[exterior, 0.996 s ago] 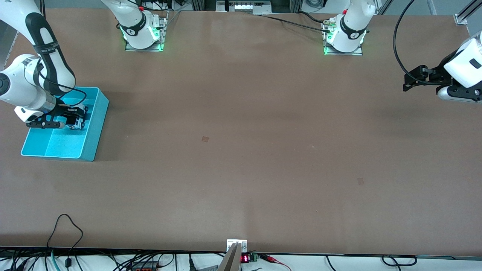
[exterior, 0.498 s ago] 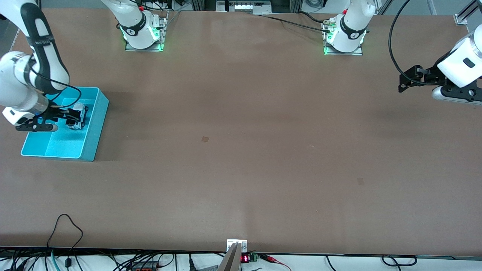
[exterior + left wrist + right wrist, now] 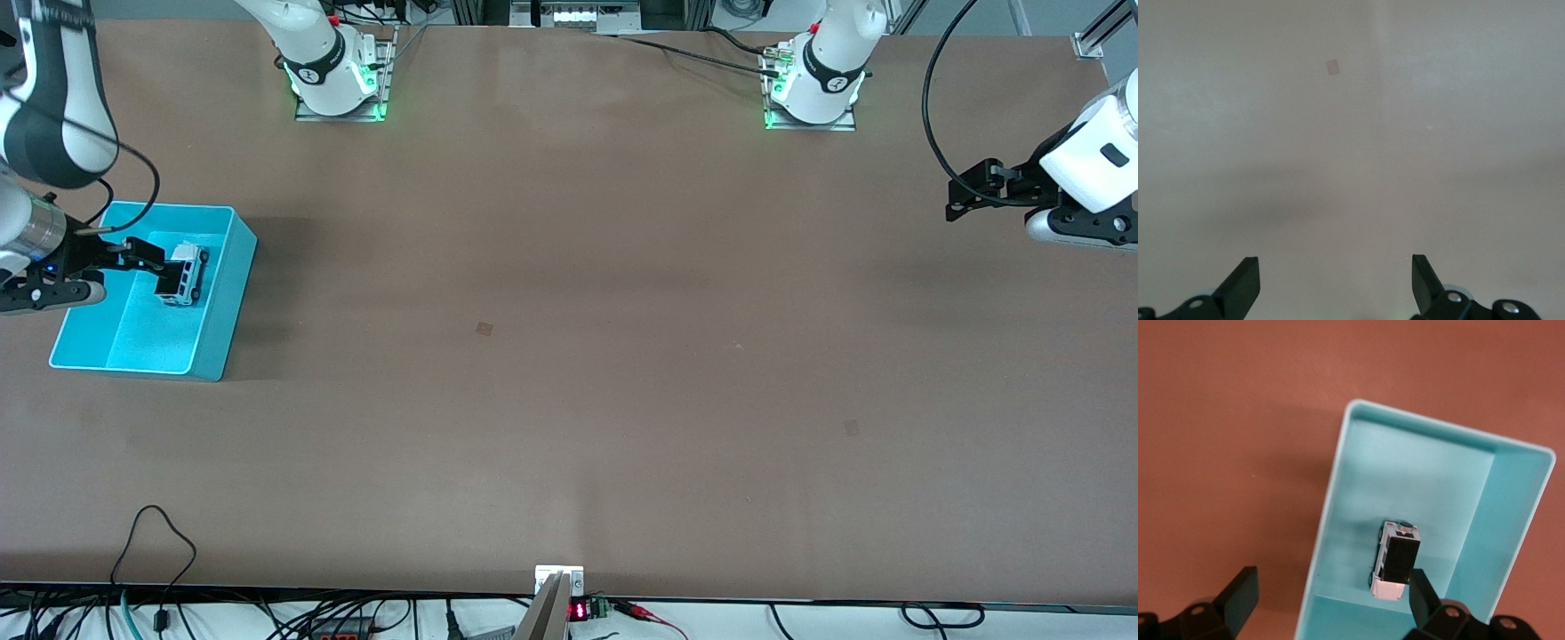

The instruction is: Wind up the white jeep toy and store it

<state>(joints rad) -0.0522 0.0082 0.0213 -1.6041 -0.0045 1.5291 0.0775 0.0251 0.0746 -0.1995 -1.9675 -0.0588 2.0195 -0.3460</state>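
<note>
Front view, at the right arm's end of the table: right gripper (image 3: 147, 258) above turquoise bin (image 3: 218, 351), jaws fully apart, nothing held. White jeep toy (image 3: 184, 274) inside bin, resting on bin floor, clear of both fingers. Toward the left arm's end: left gripper (image 3: 960, 191) raised above bare table (image 3: 569, 356), waiting, jaws fully apart, nothing held.

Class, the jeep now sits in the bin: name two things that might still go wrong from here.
1. The open right gripper is high over the turquoise bin, well clear of the white jeep toy; if lowered again, a finger might clip either.
2. If wound, the jeep may roll into the bin wall.
</note>
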